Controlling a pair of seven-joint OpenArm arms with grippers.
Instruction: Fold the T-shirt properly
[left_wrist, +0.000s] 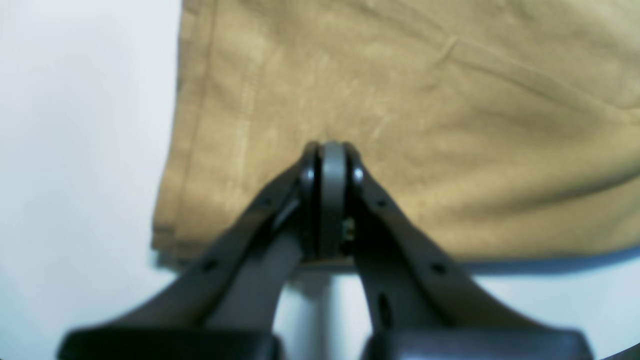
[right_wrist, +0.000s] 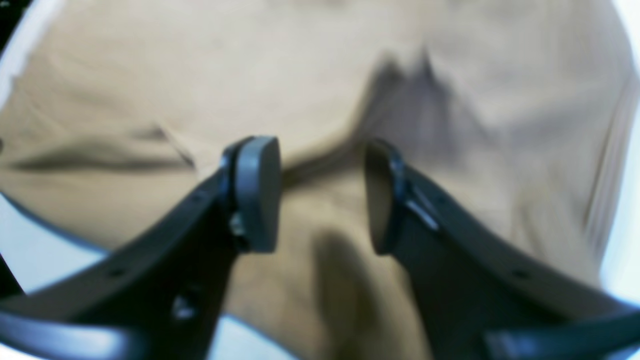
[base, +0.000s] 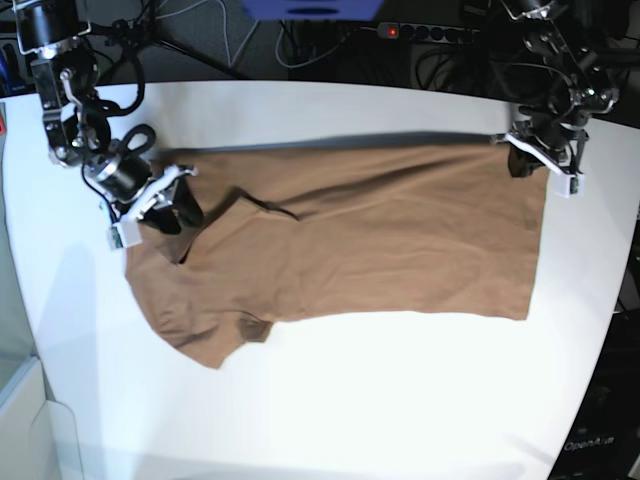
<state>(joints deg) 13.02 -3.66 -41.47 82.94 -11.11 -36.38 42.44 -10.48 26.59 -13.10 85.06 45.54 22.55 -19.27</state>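
The T-shirt (base: 370, 240), plain tan and faintly creased, lies spread across the white tabletop (base: 330, 400), stretched sideways in the base view. Its straight hem end is at that view's right, and a short sleeve sticks out toward the lower left. A dark crease runs along the upper part of the cloth, with a small fold near the collar end at the left.

The left gripper (base: 527, 158) sits at the upper corner of the hem end. In the left wrist view its fingers (left_wrist: 332, 175) are clenched together, pad against pad, right at the edge of the cloth, with the doubled hem seam running just to their left. A bit of tan shows low between the fingers, but whether cloth is truly pinched there cannot be told.

The right gripper (base: 180, 207) is at the collar end, over the shoulder area. In the right wrist view its fingers (right_wrist: 257, 192) stand apart, released, with nothing between them. The blurred cloth lies below, and their shadow falls on it.

Cables and a power strip (base: 430, 32) lie beyond the tabletop's far edge.
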